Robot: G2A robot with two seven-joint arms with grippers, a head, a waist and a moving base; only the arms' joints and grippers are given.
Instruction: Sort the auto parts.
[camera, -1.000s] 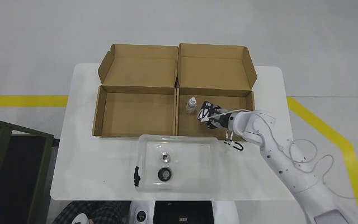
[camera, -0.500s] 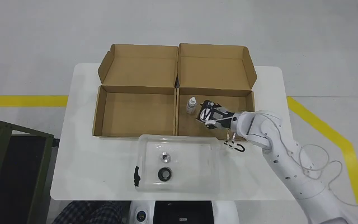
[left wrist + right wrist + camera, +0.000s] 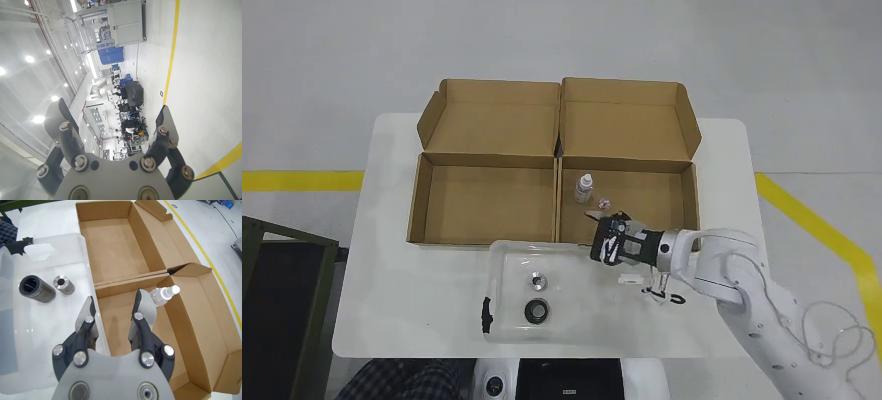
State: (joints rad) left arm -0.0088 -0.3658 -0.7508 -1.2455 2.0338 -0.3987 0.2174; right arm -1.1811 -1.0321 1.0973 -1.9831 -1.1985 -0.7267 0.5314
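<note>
Currently right gripper point(image 3: 115, 296) half open, empty, above edge where clear bin point(image 3: 83, 249) meets cardboard box point(image 3: 170, 342). Dark bearing point(image 3: 36, 291) and smaller shiny steel bushing point(image 3: 63, 284) upright, near each other in bin. Left gripper point(image 3: 113, 106) wide open.

There are two cardboard boxes point(image 3: 487, 205), one clear bin point(image 3: 582, 300), two metal cylinders point(image 3: 536, 311) and one spray bottle point(image 3: 585, 187).

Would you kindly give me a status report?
Left gripper open, empty. Right gripper open above clear plastic bin edge. Two grey metal cylinders inside. Nothing obstructing.
</note>
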